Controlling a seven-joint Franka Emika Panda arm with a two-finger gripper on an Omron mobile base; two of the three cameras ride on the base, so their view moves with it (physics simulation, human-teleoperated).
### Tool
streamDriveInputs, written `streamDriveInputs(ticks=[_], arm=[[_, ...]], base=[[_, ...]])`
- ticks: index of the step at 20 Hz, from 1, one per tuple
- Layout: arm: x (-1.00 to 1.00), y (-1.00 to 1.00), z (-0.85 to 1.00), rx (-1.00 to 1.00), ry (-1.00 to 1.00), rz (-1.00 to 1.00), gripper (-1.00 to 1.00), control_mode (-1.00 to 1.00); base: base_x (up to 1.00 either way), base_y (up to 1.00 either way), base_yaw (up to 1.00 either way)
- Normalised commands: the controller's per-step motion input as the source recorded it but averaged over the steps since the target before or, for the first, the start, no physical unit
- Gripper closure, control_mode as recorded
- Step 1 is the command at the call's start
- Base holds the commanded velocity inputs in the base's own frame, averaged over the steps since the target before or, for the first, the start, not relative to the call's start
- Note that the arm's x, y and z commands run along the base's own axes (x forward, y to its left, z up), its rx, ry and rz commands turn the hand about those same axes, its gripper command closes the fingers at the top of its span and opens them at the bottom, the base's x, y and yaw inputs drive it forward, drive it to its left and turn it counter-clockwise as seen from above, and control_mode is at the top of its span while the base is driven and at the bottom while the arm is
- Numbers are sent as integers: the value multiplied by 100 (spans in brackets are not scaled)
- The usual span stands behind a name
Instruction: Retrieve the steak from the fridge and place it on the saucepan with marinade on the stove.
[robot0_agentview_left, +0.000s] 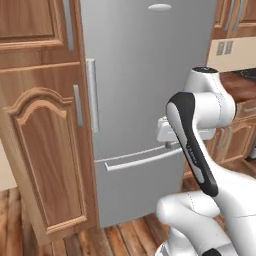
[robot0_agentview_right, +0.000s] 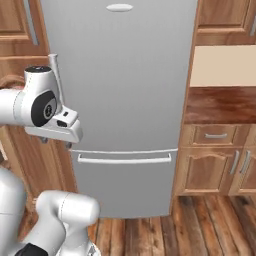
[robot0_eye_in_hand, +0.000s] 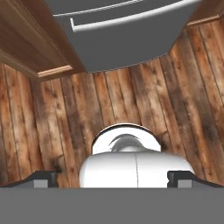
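The grey steel fridge stands shut straight ahead, with its vertical bar handle on the left and a lower drawer. The steak is hidden behind the closed door. My gripper hangs in front of the fridge at drawer-top height, pointing down at the floor. Its fingertips stand far apart with nothing between them, so it is open. The saucepan and marinade are out of view. A dark sliver on the counter at the far right is too cut off to tell whether it is the stove.
A tall wooden cabinet with an arched panel flanks the fridge on the left. To the right are a brown counter and lower wooden cabinets. Plank floor lies below the hand.
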Motion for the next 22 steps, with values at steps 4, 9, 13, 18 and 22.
streamDriveInputs(ticks=[4,9,13,18,22], arm=[[0,0,0,0,0,0,-100,100],[0,0,0,0,0,0,-100,100],[0,0,0,0,0,0,-100,100],[0,0,0,0,0,0,-100,100],[0,0,0,0,0,0,-100,100]], base=[[8,31,26],[20,4,33],[23,2,22],[7,1,12],[0,0,0]])
